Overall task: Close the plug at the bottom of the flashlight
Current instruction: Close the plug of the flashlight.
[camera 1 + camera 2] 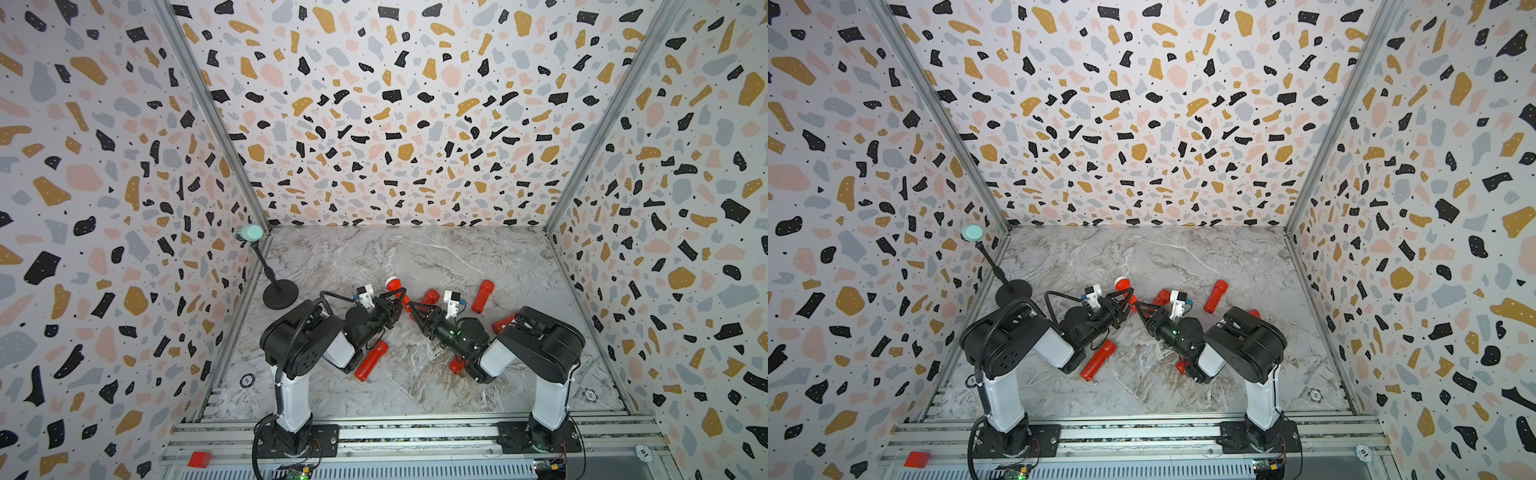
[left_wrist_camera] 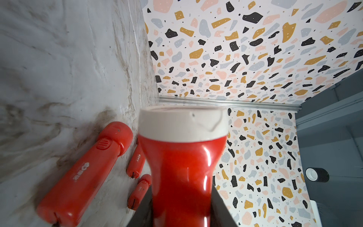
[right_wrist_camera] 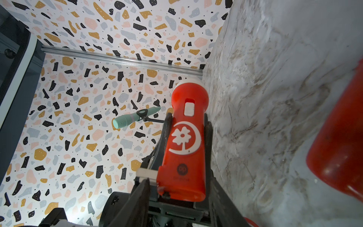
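Note:
My left gripper (image 1: 400,301) (image 1: 1128,300) is shut on a red flashlight (image 3: 184,137) with a white head (image 2: 182,123), held off the marble table with the head pointing toward the back wall. In the left wrist view the red body fills the space between the dark fingers (image 2: 220,208). My right gripper (image 1: 411,308) (image 3: 180,188) is open, its jaws on either side of the flashlight's bottom end (image 3: 182,193), close to it. The plug shows only as a small dark stub (image 3: 166,194) at one bottom corner.
Several other red flashlights lie on the table: one under the left arm (image 1: 371,360), two behind the right gripper (image 1: 482,296) (image 1: 430,297), others by the right arm (image 1: 503,323). A mint microphone (image 1: 249,233) on a black stand (image 1: 280,294) is at the back left.

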